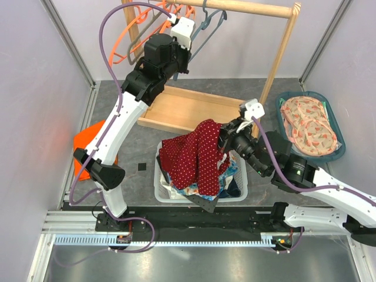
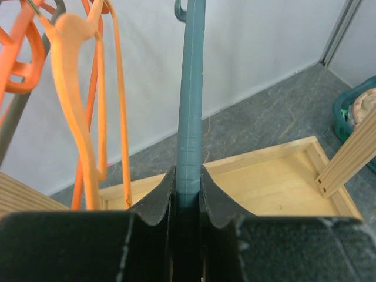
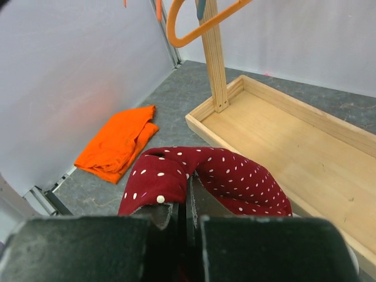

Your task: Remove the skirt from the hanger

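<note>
The red polka-dot skirt (image 1: 197, 155) was pictured off the rack, bunched and draped down over the white laundry basket (image 1: 237, 174) near the front of the table, its upper fold clamped between the fingers of the right gripper (image 3: 187, 205). That pinch was shown best by the right wrist camera, where the dotted cloth was seen humped directly over the closed jaws. How far the skirt spilled across the basket and the other clothes inside it was shown only from overhead. The left gripper (image 2: 188, 197) was seen raised to the wooden rail (image 1: 247, 7) at the back, clenched on the lower part of a teal hanger (image 2: 191, 117). The grasp was made plain by the left wrist camera, the hanger rising straight up from between the jaws. From above, the fingers were largely hidden behind the wrist. Orange hangers (image 2: 76, 88) were shown hanging just left of the teal one. The rack's wooden tray base (image 1: 188, 108) was seen between the two arms. An orange cloth (image 1: 88, 147) was seen lying on the table's left side. A teal basket (image 1: 330, 107) holding patterned fabric, at the far right, was caught in full only from overhead.
</note>
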